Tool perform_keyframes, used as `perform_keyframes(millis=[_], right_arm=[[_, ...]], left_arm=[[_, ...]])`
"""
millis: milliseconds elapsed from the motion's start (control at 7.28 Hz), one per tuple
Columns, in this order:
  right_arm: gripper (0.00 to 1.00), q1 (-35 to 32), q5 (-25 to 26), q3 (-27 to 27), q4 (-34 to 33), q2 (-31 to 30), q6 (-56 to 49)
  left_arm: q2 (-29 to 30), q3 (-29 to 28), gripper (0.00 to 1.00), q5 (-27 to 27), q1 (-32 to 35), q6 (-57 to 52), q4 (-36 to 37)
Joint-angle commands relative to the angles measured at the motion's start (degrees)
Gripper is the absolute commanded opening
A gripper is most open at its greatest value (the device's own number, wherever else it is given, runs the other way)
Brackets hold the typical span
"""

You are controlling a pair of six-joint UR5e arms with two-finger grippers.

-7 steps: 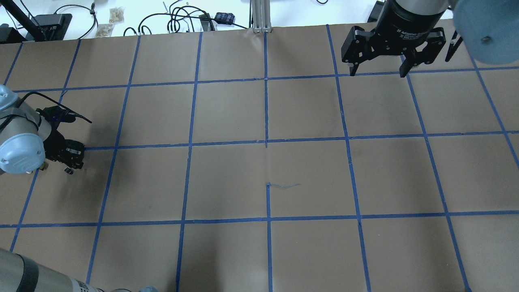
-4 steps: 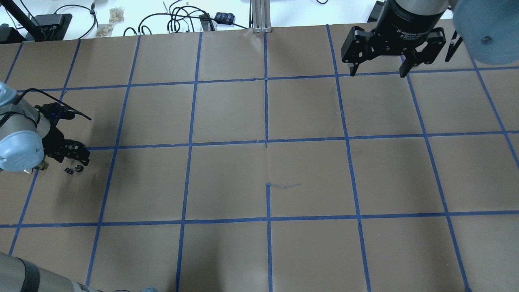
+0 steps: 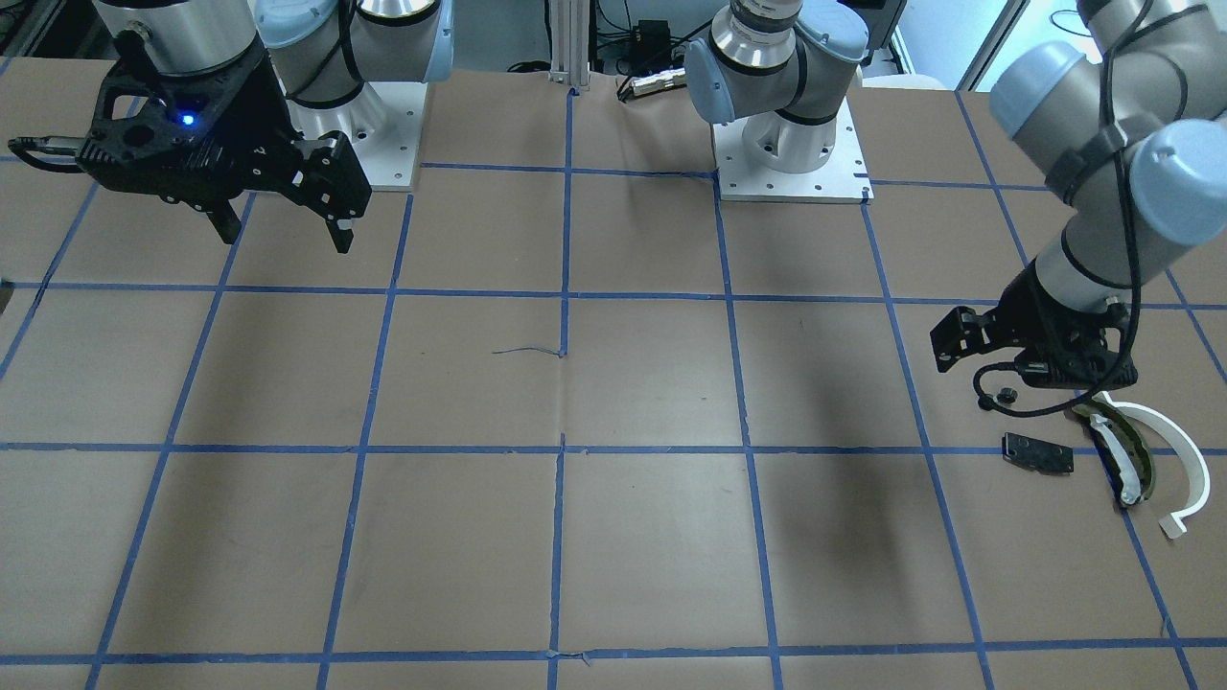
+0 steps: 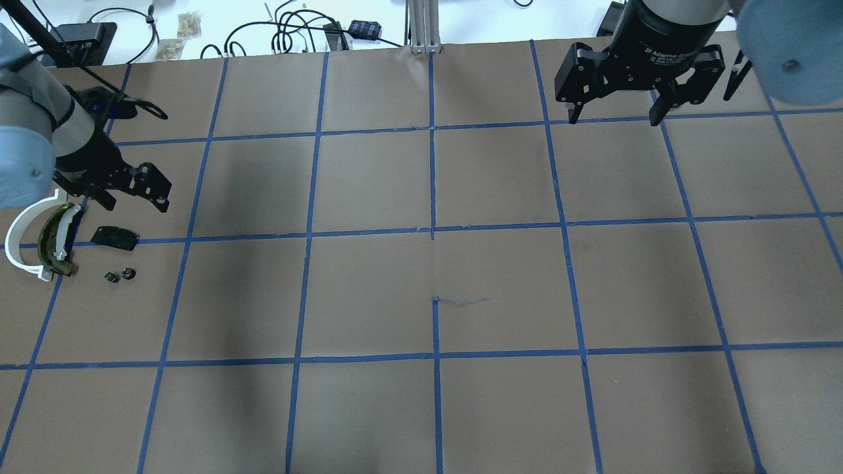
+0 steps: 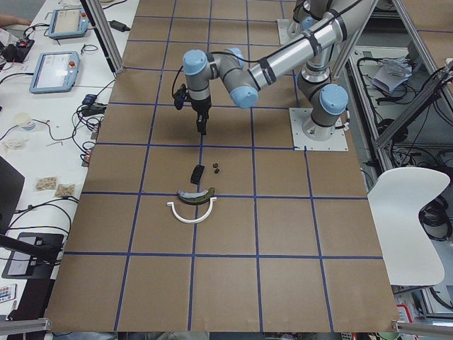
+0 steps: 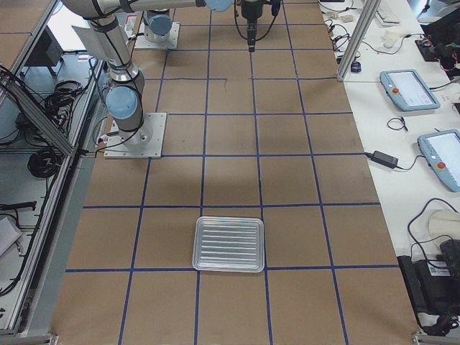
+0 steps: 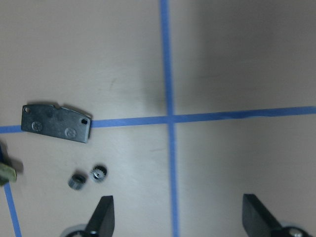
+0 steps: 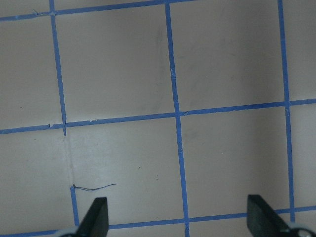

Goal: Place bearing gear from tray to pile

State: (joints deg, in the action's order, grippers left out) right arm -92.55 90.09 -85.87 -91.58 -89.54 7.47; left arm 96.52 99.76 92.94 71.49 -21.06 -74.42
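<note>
The left gripper [image 4: 135, 197] hangs above the counter [image 4: 500, 283] at the left edge of the overhead view. Its jaws are spread wide and hold nothing. In its wrist view, only brown paper and blue tape lines lie between the tips.

Just below it in the overhead view lies the pile:
- a white half-ring [image 4: 20, 245] at the far left
- an olive-and-dark curved piece [image 4: 54, 240] nested inside the ring's arc
- a small flat black plate [image 4: 115, 237] just beside these

Below the plate sit two tiny round parts, close together and perhaps not quite touching. The toothed one is probably the bearing gear [image 7: 99, 173]. It lies flat on the paper near the plate, at the edge of the pile. The other, a plain dark piece [image 7: 76, 181], is too small to identify.

With the gear down among the pile and the jaws wide, the placement looks finished. The gripper is probably held high and off to one side so it will not knock the loose parts.

The tray [image 6: 228, 244], in the lower middle of the right side view, looks empty and is well apart from the pile. The right gripper [image 4: 612, 118], at the upper right of the overhead view, is also spread wide and empty, parked clear of the work.
</note>
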Motion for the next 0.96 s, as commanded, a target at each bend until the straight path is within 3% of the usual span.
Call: perform_keyframes(millis=[0, 275, 824], right_arm=[[1.0, 0.0, 0.0, 0.0, 0.0, -0.02, 0.0], [1.0, 0.0, -0.18, 0.0, 0.0, -0.02, 0.0], [1.0, 0.0, -0.27, 0.0, 0.0, -0.02, 0.0]], left_arm=[[-3.27, -11.2, 0.92, -2.68, 11.94, 15.07, -11.93], [-2.93, -19.93, 0.92, -2.94, 21.29, 22.01, -20.12], [-3.89, -17.5, 0.92, -2.86, 19.58, 22.45, -19.2]])
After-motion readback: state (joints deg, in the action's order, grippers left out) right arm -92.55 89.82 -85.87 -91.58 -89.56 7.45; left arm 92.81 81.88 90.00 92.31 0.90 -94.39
